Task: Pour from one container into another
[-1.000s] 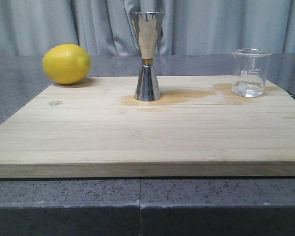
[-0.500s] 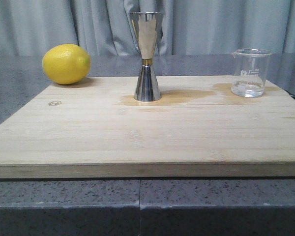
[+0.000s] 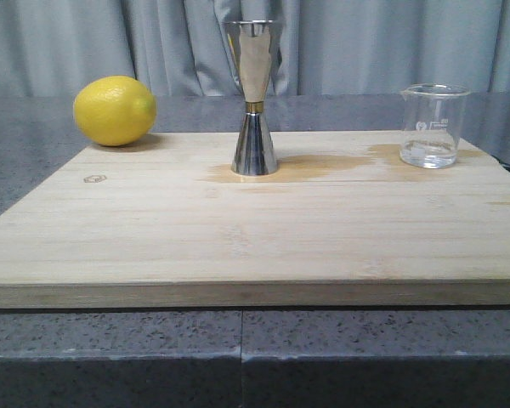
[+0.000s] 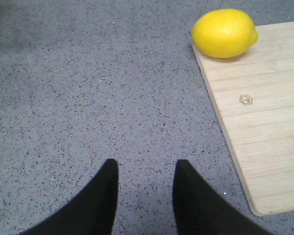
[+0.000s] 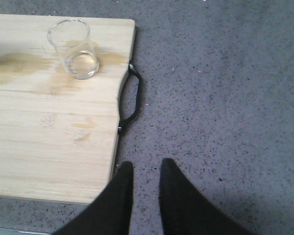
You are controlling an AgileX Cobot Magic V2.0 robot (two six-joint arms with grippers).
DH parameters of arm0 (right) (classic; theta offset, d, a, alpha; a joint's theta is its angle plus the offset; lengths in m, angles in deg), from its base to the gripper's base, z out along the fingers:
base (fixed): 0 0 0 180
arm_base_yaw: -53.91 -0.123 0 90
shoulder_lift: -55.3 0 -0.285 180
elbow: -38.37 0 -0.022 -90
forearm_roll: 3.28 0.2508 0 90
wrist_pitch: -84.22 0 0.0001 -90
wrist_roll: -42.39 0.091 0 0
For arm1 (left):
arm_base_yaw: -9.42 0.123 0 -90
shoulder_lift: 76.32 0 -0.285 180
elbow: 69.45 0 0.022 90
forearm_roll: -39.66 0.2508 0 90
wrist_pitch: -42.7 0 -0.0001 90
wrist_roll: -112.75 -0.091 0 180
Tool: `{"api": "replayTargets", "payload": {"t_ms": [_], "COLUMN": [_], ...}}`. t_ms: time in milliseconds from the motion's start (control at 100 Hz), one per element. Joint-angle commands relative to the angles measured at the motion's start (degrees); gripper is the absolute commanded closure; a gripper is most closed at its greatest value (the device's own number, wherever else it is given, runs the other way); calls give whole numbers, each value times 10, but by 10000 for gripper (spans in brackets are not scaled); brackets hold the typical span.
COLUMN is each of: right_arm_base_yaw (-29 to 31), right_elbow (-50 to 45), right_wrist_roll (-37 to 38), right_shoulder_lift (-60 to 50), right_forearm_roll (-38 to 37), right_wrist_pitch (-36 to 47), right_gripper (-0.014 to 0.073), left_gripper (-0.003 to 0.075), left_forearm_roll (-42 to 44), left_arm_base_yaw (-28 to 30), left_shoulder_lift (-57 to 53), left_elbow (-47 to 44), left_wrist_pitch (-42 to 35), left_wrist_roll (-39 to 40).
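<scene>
Grey speckled countertop (image 3: 34, 161) backed by grey curtains (image 3: 391, 42), carrying a pale wooden board (image 3: 255, 221) with a black side handle (image 5: 130, 98). Steel jigger (image 3: 255, 98): upright at upper centre of the front frame, on a damp darkened patch (image 3: 323, 163) of the board. Glass beaker (image 3: 433, 125): upright at upper right, well apart from the jigger, a little clear liquid at its bottom. Lemon (image 3: 115, 110): upper left, at the board's far corner. Left gripper (image 4: 144, 188): jaws parted, empty, above bare countertop beside the board. Right gripper (image 5: 146, 188): jaws slightly parted, empty, at the board's handle-side edge.
</scene>
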Motion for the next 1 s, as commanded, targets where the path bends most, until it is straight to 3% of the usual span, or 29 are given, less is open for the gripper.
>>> {"api": "replayTargets", "payload": {"t_ms": [0,190,660,900,990], "right_arm_base_yaw": [2,2,2,2,2], "right_elbow": [13,13,11,11,11], "right_wrist_roll": [0,0,0,0,0], "right_shoulder_lift": [2,2,2,2,2], "right_forearm_roll": [-11,-11,-13,-13,-13], "right_wrist_pitch": [43,53,85,85,85], "right_gripper": [564,632,638,638,638], "left_gripper": [594,741,739,739,739], "left_forearm_roll": [-10,-10,-10,-24,-9], "left_arm_base_yaw": [1,1,1,-29,-25], "left_shoulder_lift": [0,0,0,0,-19], "left_elbow": [14,14,10,3,-21], "left_wrist_pitch": [-39,-39,-39,-41,-77], "left_wrist_roll": [6,6,6,6,6]}}
